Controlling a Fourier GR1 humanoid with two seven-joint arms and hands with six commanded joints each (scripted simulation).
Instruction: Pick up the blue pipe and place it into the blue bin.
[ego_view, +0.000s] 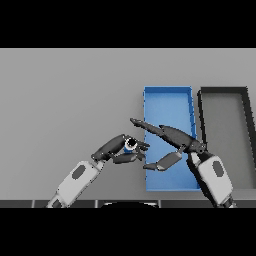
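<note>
The blue pipe (130, 144) is held off the grey counter (65, 100) in the left hand (118, 148), whose fingers and thumb are curled round it; only a small part of the pipe is seen, a pale ring with a dark opening and a trace of blue, turned towards the viewer. The left arm is brought in from the counter's near edge, left of centre, and the hand is found just beside the left wall of the blue bin (168, 101), outside it.

The blue bin is set on the right half of the counter, running lengthwise from the near edge towards the far edge. A dark grey bin (224, 92) is placed just beside it, nearer the counter's right edge.

The right hand (176, 139) is held over the near part of the blue bin with its fingers stretched straight towards the left hand and its thumb spread below; nothing is gripped by it.
</note>
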